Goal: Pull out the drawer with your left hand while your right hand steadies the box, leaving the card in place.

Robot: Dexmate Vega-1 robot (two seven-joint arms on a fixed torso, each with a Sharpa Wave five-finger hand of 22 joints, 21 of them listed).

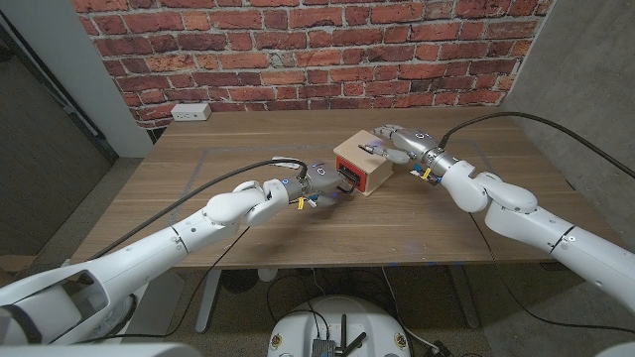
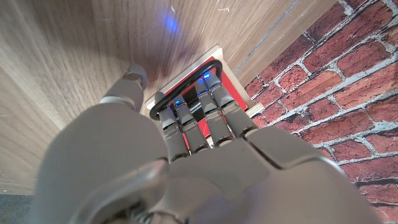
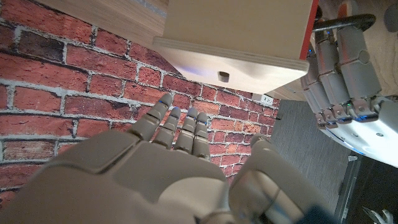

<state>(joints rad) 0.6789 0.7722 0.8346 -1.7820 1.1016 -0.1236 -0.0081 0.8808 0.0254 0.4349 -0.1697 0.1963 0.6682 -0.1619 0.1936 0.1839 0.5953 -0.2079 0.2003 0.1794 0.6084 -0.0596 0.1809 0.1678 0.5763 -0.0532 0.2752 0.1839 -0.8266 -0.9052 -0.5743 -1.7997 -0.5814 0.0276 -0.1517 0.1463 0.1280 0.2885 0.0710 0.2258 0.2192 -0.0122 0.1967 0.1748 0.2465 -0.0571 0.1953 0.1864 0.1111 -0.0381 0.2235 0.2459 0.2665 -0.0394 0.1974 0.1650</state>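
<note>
Left hand fingers hook the drawer handle; right hand hovers over the box.

A wooden box sits mid-table, the left hand at its drawer front with fingers hooked through the handle, the right hand hovering over its top, a wall socket behind at the table's far-left edge.

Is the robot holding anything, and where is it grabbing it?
The left robot hand has its fingers hooked through the black handle on the red drawer. The right robot hand hovers over the box.
</note>
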